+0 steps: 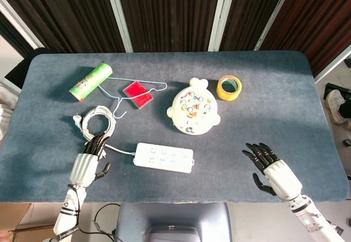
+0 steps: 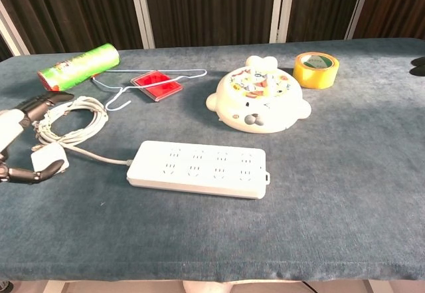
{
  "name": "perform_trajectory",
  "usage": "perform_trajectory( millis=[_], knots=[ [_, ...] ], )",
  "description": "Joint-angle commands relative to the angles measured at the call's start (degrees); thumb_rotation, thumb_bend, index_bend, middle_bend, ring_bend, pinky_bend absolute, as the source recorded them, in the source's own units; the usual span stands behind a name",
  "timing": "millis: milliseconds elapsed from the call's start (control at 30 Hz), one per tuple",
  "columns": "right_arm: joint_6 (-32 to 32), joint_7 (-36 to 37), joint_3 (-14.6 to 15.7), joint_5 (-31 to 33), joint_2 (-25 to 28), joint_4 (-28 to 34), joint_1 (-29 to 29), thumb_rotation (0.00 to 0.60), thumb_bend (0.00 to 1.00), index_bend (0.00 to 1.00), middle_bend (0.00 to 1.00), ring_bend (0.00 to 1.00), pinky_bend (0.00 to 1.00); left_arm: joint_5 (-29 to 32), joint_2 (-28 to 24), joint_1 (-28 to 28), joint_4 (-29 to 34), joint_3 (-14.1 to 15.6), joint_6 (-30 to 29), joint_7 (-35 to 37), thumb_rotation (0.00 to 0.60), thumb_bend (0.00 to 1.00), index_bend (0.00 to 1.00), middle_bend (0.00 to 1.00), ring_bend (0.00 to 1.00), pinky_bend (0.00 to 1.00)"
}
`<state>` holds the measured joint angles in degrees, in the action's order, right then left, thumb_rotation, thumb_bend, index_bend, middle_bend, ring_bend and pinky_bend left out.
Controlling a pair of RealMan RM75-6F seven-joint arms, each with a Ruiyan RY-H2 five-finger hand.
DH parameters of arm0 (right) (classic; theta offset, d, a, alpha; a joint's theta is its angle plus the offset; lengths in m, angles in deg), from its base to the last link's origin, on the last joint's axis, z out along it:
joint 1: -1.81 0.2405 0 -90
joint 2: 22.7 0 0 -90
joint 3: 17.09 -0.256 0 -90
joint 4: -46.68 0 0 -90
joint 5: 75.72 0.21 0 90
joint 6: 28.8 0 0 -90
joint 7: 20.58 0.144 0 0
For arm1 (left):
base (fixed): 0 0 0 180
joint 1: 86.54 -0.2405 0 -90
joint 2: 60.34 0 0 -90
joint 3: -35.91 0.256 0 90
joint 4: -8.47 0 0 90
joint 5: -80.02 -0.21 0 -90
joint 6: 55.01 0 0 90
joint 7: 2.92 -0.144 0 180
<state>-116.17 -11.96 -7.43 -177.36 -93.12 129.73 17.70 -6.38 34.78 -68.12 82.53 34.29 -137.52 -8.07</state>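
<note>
The power strip (image 1: 164, 157) and coiled cable (image 1: 98, 121) were white, the tube (image 1: 90, 80) green with printed pattern, the flat box (image 1: 137, 95) red, the tape roll (image 1: 229, 88) yellow, the round toy (image 1: 193, 112) cream with multicoloured dots, the tabletop (image 1: 274, 110) grey-blue.

White power strip (image 1: 164, 157) lies flat, its cable coil (image 1: 97, 122) just beyond.
</note>
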Motion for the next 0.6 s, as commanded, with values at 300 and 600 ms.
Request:
perform_trajectory(
  millis=[300,600],
  knots=[
    [-0.6,-11.0,-2.1,13.2,5.9,9.0,-8.3,0.6,0.56,0.0,0.09,0.0,0.0,-4.5,-24.2,-13.8,14.1,11.9,-12.8,3.4,0.6,0.41,0.0,0.02,0.01,0.18],
    [-4.1,-10.5,-4.1,10.6,4.6,7.4,-10.4,0.6,0.44,0.0,0.06,0.0,0.0,-5.4,-23.1,-14.8,10.8,8.9,-13.8,0.0,0.6,0.42,0.0,0.02,0.01,0.16]
  ],
)
